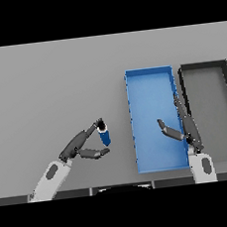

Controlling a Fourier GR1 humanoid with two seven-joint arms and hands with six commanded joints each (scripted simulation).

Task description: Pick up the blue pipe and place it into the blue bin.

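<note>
blue pipe (104, 135) top visible beside left robot hand (84, 144)

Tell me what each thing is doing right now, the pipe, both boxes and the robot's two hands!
blue pipe: upright, between the left hand's open fingers and thumb, left of the blue bin.
blue bin: open on top, nothing inside, the right hand over it.
dark bin: open on top, nothing inside, right beside the blue bin.
left hand: open around the pipe.
right hand: open, fingers relaxed, holding nothing.
</note>
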